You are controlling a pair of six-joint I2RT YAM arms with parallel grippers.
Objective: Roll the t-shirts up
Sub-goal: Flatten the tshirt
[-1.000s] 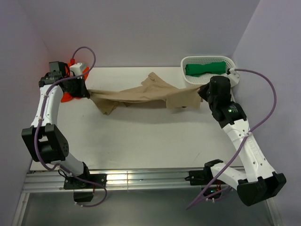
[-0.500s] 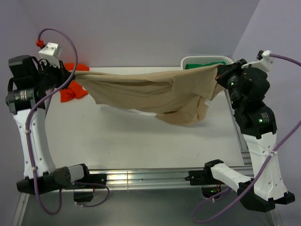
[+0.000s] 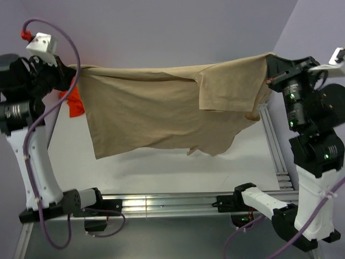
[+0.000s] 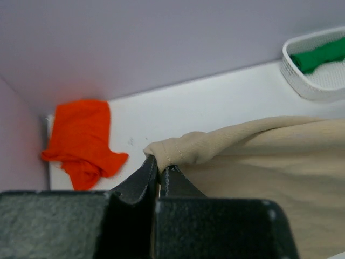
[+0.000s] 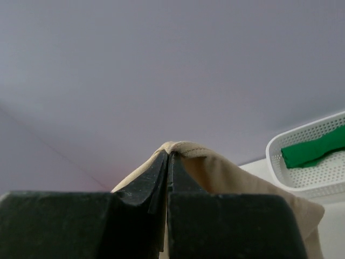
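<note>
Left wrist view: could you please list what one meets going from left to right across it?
orange t-shirt → left gripper, pinching the edge of the tan t-shirt → white basket holding the green t-shirt

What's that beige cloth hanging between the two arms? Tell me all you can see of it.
It is a tan t-shirt of soft plain cloth, held up and spread wide between the arms like a curtain. The left gripper pinches one top corner and the right gripper the other, both shut on its stitched hem. What looks like a short sleeve lies over the front near the right side. The lower edge hangs loose and uneven.
</note>
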